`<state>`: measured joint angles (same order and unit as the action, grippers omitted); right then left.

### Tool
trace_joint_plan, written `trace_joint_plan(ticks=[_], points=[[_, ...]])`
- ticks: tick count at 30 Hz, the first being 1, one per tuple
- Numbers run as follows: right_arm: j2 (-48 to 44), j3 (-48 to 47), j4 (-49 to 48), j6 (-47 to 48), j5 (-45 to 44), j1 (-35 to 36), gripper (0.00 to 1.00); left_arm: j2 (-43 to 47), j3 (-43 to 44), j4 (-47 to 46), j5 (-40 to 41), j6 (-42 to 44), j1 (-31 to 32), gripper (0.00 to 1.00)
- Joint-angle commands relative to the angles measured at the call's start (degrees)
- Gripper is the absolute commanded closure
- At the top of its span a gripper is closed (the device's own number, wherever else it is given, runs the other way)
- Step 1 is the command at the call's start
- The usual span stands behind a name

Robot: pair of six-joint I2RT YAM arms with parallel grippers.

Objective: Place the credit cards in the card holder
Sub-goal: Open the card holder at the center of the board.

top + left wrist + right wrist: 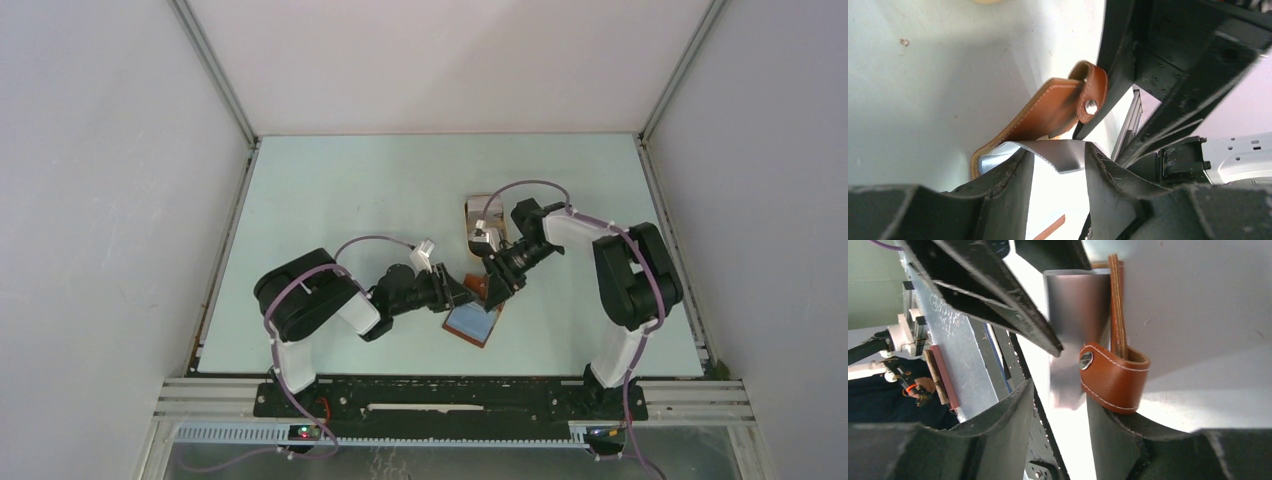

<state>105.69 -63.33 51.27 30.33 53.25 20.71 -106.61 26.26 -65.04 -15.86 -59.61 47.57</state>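
Observation:
The reddish-brown card holder [468, 335] lies open at the table's middle, between both grippers, with a pale blue face [473, 320] showing inside. In the left wrist view its stitched flap and snap strap [1058, 107] stand up. My left gripper [1058, 152] [458, 292] is closing on a grey credit card [1068, 157], which spans its fingertips and runs back into the holder. My right gripper [1060, 395] [497, 288] is open. The same grey card [1075, 305] stands in its gap, clear of the left finger. The strap [1113, 377] rests against its right finger [1108, 440].
A tan tray [483, 207] sits just behind the right gripper. White walls with metal rails enclose the pale green table [330, 200]. The arm bases and a metal frame run along the near edge.

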Motion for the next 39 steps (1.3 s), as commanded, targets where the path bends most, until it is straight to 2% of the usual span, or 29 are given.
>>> trace_joint_plan(ticks=[1,7,14,16,18,20,24,33,39], points=[[-6.3,-1.6,1.8,3.3,0.7,-0.9,0.47,-0.8,3.2,-0.9,-0.4,-0.8,-0.7,0.54],[-13.5,0.4,-1.6,3.1,-5.9,-0.9,0.45,-2.8,4.8,0.0,0.2,-1.0,-1.4,0.55],[-24.3,6.3,-10.5,4.4,-12.9,1.3,0.5,-3.6,6.3,1.3,0.3,-0.8,-1.8,0.56],[-26.7,8.3,-13.6,4.4,-14.9,2.6,0.47,-3.5,6.8,1.7,0.3,-0.8,-1.7,0.56],[-27.8,9.9,-17.5,2.7,-19.1,3.7,0.37,-3.6,7.3,2.3,0.5,-0.8,-1.8,0.56],[-27.0,10.3,-18.9,2.2,-21.8,4.1,0.29,-3.6,7.6,2.7,0.8,-0.8,-1.8,0.57],[-23.6,10.3,-18.7,1.7,-22.9,4.7,0.22,-3.6,7.9,3.0,1.0,-1.1,-1.9,0.58],[-20.1,9.6,-16.9,-1.0,-22.6,7.6,0.2,-2.3,8.4,3.2,1.9,-2.7,-1.9,0.6],[-20.4,9.0,-15.5,-2.0,-20.9,7.5,0.19,-1.6,8.9,3.4,2.6,-3.7,-1.9,0.65]])
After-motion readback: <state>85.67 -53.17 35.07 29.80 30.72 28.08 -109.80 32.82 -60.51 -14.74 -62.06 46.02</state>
